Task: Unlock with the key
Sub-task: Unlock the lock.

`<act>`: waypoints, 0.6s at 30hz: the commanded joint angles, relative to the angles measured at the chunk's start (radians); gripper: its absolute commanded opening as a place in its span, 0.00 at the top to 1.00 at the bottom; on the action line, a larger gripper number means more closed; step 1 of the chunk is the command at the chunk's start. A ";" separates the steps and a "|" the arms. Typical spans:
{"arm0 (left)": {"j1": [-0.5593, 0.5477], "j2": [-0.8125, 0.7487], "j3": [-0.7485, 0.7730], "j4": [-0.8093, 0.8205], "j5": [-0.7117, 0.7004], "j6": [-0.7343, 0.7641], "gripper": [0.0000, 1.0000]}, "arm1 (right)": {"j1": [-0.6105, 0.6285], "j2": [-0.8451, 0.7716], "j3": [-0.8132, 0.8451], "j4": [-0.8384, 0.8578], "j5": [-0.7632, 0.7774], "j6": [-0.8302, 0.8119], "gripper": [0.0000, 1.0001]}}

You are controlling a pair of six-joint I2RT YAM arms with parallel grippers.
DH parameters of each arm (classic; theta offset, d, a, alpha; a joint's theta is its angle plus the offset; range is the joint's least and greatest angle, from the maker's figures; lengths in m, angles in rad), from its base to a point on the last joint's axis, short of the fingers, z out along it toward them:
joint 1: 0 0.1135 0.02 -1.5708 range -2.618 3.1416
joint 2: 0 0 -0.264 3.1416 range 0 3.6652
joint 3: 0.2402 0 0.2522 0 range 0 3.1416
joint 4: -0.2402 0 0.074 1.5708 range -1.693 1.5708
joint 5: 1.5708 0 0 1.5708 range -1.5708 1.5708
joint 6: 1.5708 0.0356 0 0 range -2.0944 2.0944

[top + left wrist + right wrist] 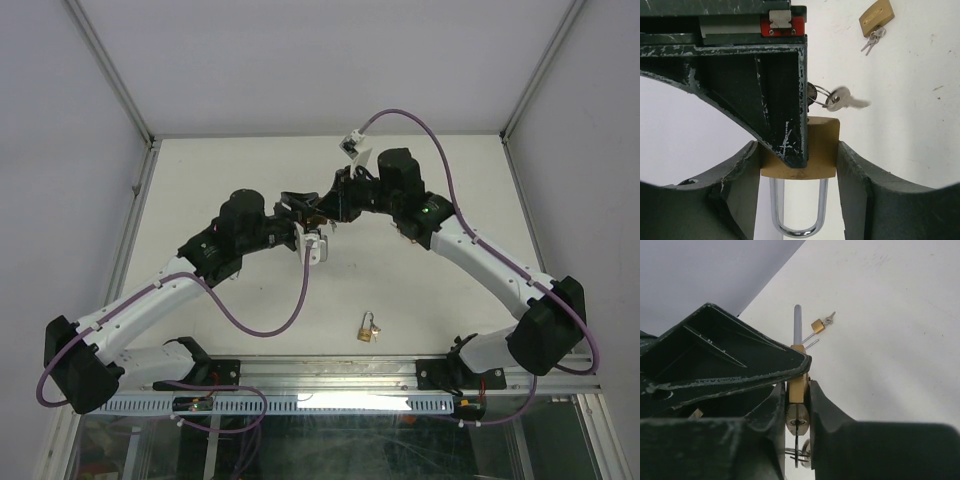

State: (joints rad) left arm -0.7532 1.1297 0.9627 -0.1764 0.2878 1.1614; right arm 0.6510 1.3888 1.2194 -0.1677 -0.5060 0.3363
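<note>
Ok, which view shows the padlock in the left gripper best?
Left wrist: the padlock faces the camera, its brass body clamped between the fingers of the left gripper, with the shackle and a dangling key showing. The right wrist view sees it edge-on; the top view barely shows it.

Nothing can be read in any of the 3 views. The spare padlock [876, 17] lying on the worktop [920, 150] carries a dark oval stamp on its brass face, too small and blurred to make out. The padlock [821, 150] held above the worktop shows bare brass on the parts in view, with any maker's mark hidden or too faint to tell.
</note>
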 commanded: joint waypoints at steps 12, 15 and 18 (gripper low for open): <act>0.086 -0.028 0.082 0.411 -0.019 -0.595 0.01 | -0.181 -0.127 0.000 0.411 -0.107 0.229 1.00; 0.281 -0.021 0.115 0.520 0.199 -1.100 0.01 | -0.218 -0.126 0.057 0.540 -0.167 0.265 1.00; 0.326 -0.021 0.093 0.733 0.377 -1.403 0.01 | -0.229 -0.124 0.081 0.734 -0.191 0.322 1.00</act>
State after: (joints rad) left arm -0.4919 1.1294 1.0241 0.2070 0.4000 0.3702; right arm 0.4213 1.3396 1.1965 0.1341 -0.6044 0.5453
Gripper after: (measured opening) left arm 0.992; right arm 0.198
